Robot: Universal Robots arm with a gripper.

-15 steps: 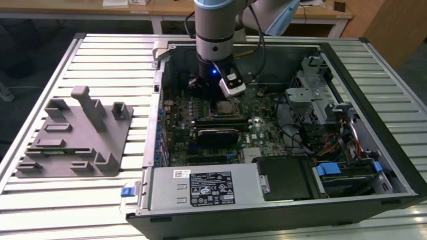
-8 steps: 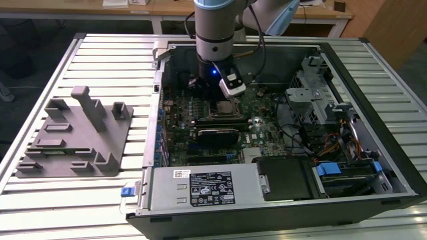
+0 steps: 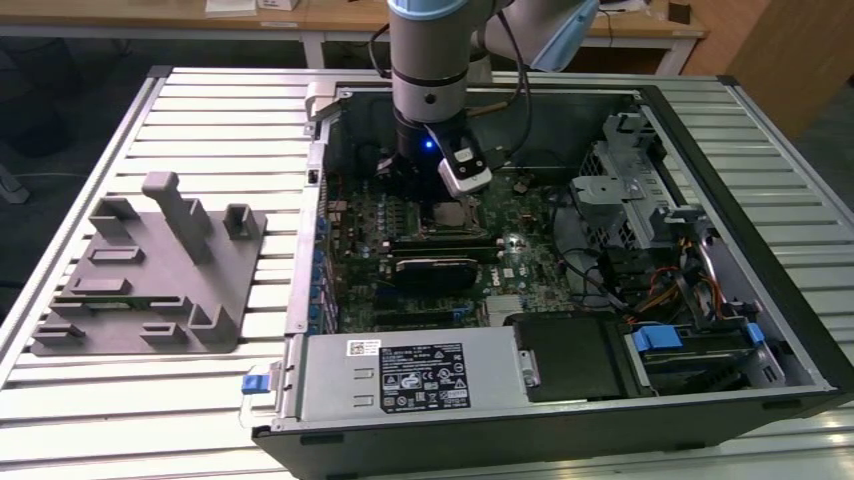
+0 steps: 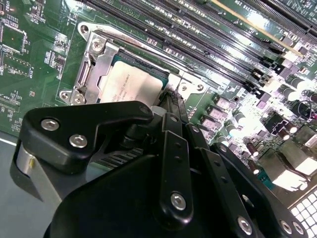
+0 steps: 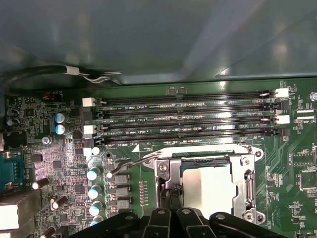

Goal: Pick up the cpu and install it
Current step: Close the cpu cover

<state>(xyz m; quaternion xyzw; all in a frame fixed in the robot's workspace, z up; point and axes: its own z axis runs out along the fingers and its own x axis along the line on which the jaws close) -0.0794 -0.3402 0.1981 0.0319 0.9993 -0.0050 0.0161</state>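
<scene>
The cpu (image 5: 210,191), a flat silver square, lies level inside the metal-framed socket (image 5: 249,186) on the green motherboard. Both wrist views show it there, and the second wrist view has the cpu (image 4: 131,84) just beyond the black finger links. My gripper (image 5: 172,192) is low over the socket, its narrow fingertips (image 4: 171,96) drawn together at one edge of the chip, with nothing seen between them. In the exterior view the arm reaches straight down into the open computer case, with the gripper (image 3: 434,190) above the socket (image 3: 451,213).
Several empty memory slots (image 5: 188,119) run beside the socket, with capacitors (image 5: 92,173) and a thin wire lever (image 5: 131,162) close by. The case walls (image 3: 320,150), power supply (image 3: 400,375), drive cage (image 3: 627,200) and cables (image 3: 641,290) hem the arm in. A grey pegged fixture plate (image 3: 147,280) lies on the table at the exterior view's left.
</scene>
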